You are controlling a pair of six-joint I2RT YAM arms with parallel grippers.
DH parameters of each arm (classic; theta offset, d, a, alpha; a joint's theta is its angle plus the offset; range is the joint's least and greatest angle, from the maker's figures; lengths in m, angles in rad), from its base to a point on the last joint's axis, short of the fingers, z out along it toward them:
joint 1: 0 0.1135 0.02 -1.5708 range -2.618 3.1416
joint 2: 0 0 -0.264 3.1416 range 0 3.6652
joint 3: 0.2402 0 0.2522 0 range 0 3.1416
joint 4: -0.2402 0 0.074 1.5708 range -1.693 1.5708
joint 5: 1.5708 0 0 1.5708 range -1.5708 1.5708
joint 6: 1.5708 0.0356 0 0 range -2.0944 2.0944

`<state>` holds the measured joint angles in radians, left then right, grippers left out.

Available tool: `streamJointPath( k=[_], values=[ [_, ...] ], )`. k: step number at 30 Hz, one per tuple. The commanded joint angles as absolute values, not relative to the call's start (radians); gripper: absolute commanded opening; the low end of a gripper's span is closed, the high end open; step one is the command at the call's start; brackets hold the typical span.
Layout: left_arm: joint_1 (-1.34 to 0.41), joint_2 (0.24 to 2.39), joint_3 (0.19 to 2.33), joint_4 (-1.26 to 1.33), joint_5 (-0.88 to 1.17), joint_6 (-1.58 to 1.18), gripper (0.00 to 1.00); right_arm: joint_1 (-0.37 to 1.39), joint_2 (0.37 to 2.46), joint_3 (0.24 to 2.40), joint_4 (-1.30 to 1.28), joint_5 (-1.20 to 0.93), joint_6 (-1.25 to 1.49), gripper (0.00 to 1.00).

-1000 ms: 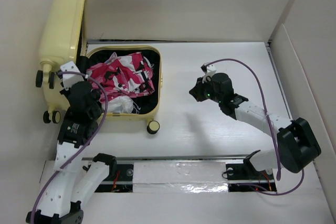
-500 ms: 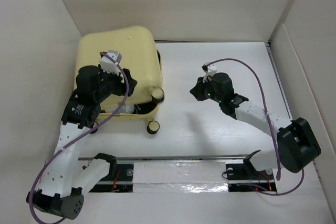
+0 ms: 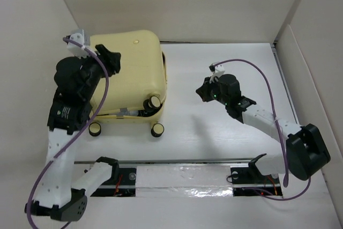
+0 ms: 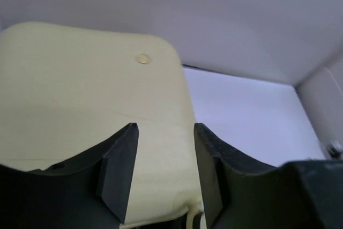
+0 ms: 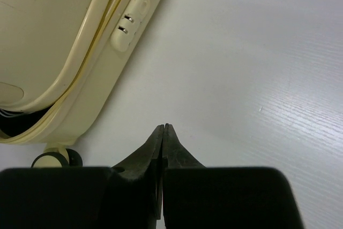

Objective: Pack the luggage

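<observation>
The pale yellow luggage (image 3: 134,73) lies at the left of the table with its lid down, a narrow gap left along the near edge. It also shows in the left wrist view (image 4: 80,95) and the right wrist view (image 5: 59,41). My left gripper (image 3: 110,60) is open and empty, raised over the lid's left part (image 4: 163,132). My right gripper (image 3: 202,93) is shut on nothing, over bare table right of the luggage (image 5: 163,127). The contents are hidden under the lid.
The luggage's wheels (image 3: 156,130) stick out at its near edge. A lock latch (image 5: 128,22) sits on its right side. White walls enclose the table on the left, back and right. A metal rail (image 3: 182,178) runs along the near edge.
The lid swung from standing open at the left down over the clothes inside. My left gripper followed it, then lifted and drew back to the left. My right arm barely moved.
</observation>
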<state>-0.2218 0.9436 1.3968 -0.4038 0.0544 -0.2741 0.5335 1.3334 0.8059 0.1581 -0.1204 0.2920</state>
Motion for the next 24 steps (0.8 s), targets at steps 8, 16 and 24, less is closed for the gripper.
streamJointPath(
  k=[8, 16, 24],
  values=[
    [0.135, 1.299, 1.431, -0.345, -0.314, -0.506, 0.37, 0.569, 1.272, 0.792, 0.233, -0.075, 0.278, 0.0],
    [0.322, 1.434, 1.44, -0.347, -0.405, -0.48, 0.34, 0.578, 1.272, 0.804, 0.224, -0.089, 0.276, 0.0],
    [0.37, 1.591, 1.375, -0.354, -0.508, -0.393, 0.25, 0.597, 1.252, 0.801, 0.222, -0.086, 0.273, 0.0]
  ],
)
